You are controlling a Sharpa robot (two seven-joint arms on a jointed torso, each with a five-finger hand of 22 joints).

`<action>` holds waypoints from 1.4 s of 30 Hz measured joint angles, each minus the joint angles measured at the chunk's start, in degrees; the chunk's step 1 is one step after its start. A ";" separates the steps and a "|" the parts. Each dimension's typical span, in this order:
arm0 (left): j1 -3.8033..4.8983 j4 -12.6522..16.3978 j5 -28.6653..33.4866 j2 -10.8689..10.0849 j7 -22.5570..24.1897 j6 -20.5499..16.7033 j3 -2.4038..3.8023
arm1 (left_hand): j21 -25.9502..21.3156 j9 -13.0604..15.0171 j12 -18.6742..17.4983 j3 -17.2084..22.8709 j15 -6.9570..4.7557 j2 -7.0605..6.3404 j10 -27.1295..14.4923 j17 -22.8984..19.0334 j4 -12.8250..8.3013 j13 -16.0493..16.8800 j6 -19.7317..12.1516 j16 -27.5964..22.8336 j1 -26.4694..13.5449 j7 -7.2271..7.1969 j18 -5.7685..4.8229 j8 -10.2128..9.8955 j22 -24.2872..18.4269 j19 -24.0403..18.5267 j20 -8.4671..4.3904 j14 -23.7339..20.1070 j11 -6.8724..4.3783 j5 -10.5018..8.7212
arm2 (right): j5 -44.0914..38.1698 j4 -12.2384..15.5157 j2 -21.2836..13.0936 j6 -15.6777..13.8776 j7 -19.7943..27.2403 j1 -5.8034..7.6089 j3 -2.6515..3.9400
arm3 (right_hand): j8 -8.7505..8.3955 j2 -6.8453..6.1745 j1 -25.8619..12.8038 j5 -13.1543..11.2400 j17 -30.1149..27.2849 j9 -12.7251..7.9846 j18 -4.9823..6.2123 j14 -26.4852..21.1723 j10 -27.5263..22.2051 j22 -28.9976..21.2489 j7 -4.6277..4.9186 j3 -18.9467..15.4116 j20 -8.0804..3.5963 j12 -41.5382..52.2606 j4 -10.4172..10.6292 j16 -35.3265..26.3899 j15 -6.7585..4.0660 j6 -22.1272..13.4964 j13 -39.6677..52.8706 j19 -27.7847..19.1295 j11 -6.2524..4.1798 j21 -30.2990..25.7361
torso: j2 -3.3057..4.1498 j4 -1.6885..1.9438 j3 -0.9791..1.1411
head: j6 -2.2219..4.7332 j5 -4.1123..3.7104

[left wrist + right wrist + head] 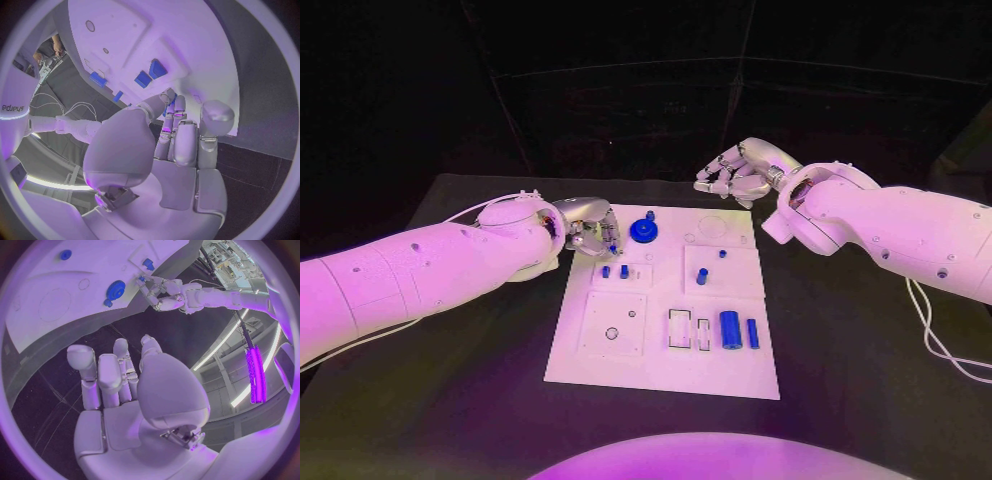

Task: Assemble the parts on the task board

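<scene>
The robot has two fat, smooth white arms with small round dots. Each ends in a shiny silver hand: left hand (593,228), right hand (737,170). Thin white cables (930,330) hang near the arms.

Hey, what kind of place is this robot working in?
Probably a robotics lab or test cell: a white task board with small blue parts on a black table, dark framing behind, cables and equipment racks nearby.

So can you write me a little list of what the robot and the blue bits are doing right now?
board: white task board in the middle of the black table
blue gear: at the board's far end, beside the left hand
blue cylinder: lying near the board's right edge
left hand: over the board's far left corner, holding a small blue part
right hand: raised beyond the board, holding nothing
</scene>
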 measured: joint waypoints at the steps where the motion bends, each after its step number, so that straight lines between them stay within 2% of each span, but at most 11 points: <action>1: 0.00 0.09 0.00 -0.14 -0.05 -0.11 0.00 | 0.00 0.00 0.00 0.00 0.00 0.00 0.00 0.00 0.00 0.00 0.00 0.00 0.00 0.00 0.00 0.00 0.00 0.00 0.00 0.00 0.00 0.00 | 0.00 -0.01 0.00 0.00 0.00 0.00 0.00 | 0.00 0.00 0.00 0.00 0.00 0.00 0.00 0.00 0.00 0.00 0.00 0.00 0.00 0.00 0.00 0.00 0.00 0.00 0.00 0.00 0.00 0.00 | 0.00 0.00 0.00 | 0.02 -0.01; 18: 0.00 1.52 0.42 -1.15 0.24 -2.82 0.02 | 0.00 -0.05 -0.26 -0.32 0.00 -0.30 0.00 0.02 0.32 -0.07 0.20 0.00 -0.29 -0.21 0.00 -0.03 0.16 0.00 0.00 0.00 0.00 0.00 | 0.00 0.05 -0.07 0.01 0.01 -0.01 0.00 | 0.00 0.00 0.00 0.00 0.00 0.00 0.00 0.00 0.00 0.00 0.00 0.00 0.00 0.00 0.00 0.00 0.00 0.00 0.00 0.00 0.00 0.00 | 0.01 0.01 0.00 | 0.09 -0.02; 42: 0.01 0.56 1.01 0.92 0.25 -2.11 0.02 | 0.00 -0.09 -0.52 -0.48 0.00 -0.30 0.41 -0.45 0.48 -0.19 0.19 -0.22 -0.77 -0.21 0.00 -0.19 0.15 -0.01 0.01 0.00 0.01 -0.01 | 0.00 0.14 -0.01 0.01 -0.01 -0.01 -0.01 | 0.00 0.00 0.00 0.00 -0.01 0.00 0.00 0.00 0.00 0.00 0.00 0.00 0.00 0.00 0.00 0.00 0.00 0.00 0.00 0.00 0.00 0.00 | 0.01 -0.02 0.03 | -0.13 -0.07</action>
